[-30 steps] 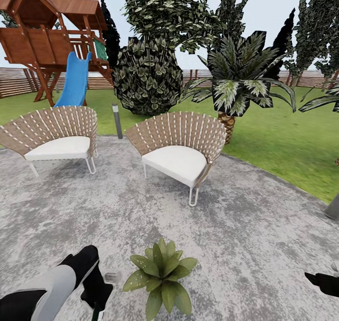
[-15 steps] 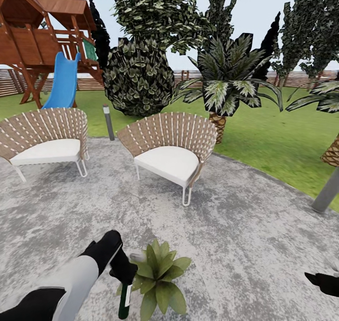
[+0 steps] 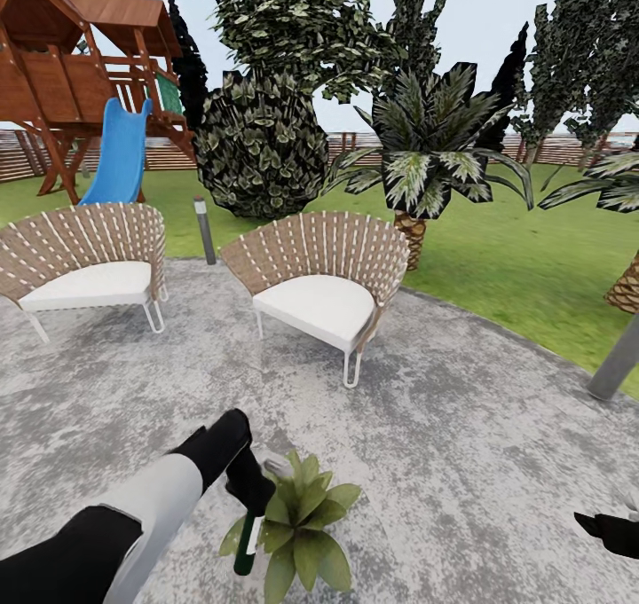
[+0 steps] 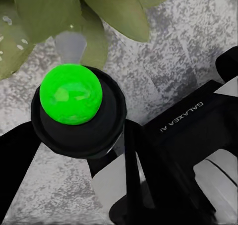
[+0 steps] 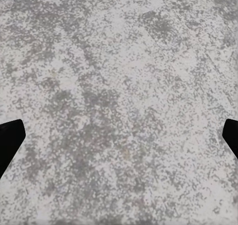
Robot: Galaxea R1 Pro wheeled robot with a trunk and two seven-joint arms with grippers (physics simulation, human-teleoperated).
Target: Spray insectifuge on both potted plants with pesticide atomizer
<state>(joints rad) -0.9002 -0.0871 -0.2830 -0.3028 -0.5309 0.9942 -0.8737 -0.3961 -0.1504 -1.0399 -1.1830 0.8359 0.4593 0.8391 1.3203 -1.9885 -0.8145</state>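
Note:
My left gripper (image 3: 251, 491) is shut on the pesticide atomizer (image 3: 248, 540). Its dark slim body hangs down and its whitish trigger head (image 3: 277, 467) sits at the left edge of the leaves of the broad light-green potted plant (image 3: 309, 520), which stands on the grey patio (image 3: 461, 444). In the left wrist view the atomizer's bright green round end (image 4: 71, 93) faces the camera, with the pale head (image 4: 71, 44) and the plant's leaves (image 4: 114, 9) beyond it. My right gripper (image 5: 119, 138) hangs open over bare paving, low at the right (image 3: 611, 533). The narrow spiky potted plant is out of view.
Two woven chairs (image 3: 319, 285) (image 3: 84, 262) stand on the patio behind the plant. A short bollard (image 3: 206, 230) and a grey post (image 3: 619, 357) stand at the patio's rim. Lawn (image 3: 524, 267), a palm (image 3: 430, 156), a big shrub (image 3: 262, 147), a playhouse with a blue slide (image 3: 115, 160) and the fence lie beyond.
The camera turned slightly right a second ago. My left arm has reached forward and right, bringing the atomizer's head up to the light-green plant's leaves. The right gripper has stayed put.

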